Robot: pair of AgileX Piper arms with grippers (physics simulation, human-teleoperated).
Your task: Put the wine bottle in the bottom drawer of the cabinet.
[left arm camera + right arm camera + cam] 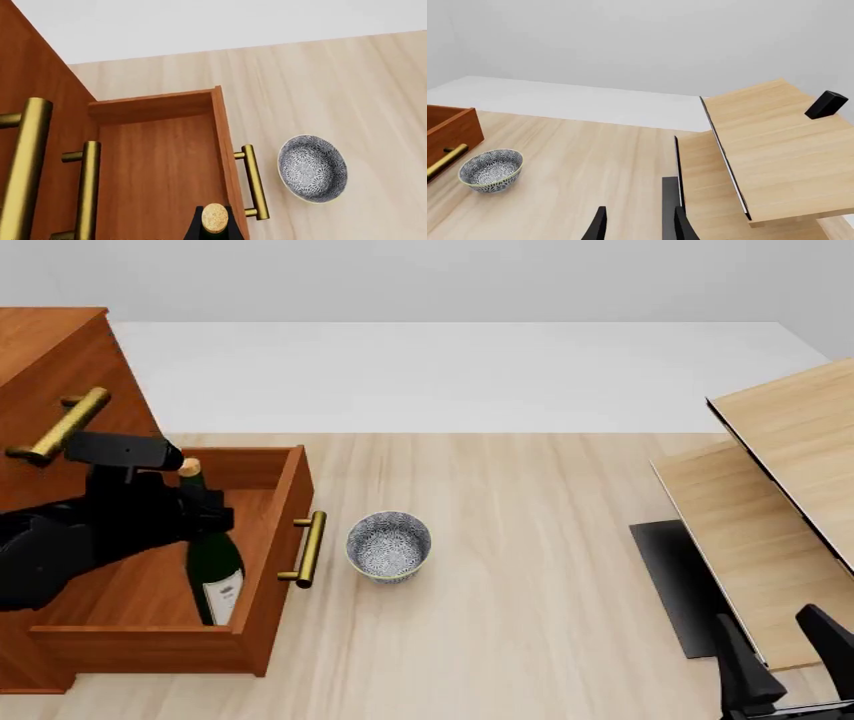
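Note:
The wine bottle (215,575), dark green with a tan cap, stands nearly upright inside the open bottom drawer (274,570) of the reddish-brown cabinet (54,360). My left gripper (200,503) is shut on the bottle's neck just under the cap. In the left wrist view the bottle's cap (215,216) shows between the black fingers (193,227), above the bottom drawer's wooden floor (157,165). I cannot tell whether the bottle's base touches that floor. My right gripper (781,650) hangs open and holds nothing at the near right, far from the cabinet; the right wrist view shows the right gripper (639,227) over bare table.
A speckled bowl (388,545) sits on the table just right of the drawer's brass handle (307,548). Two upper brass handles (27,165) stick out above the drawer. Pale wood furniture (787,440) and a dark mat (674,580) fill the right side.

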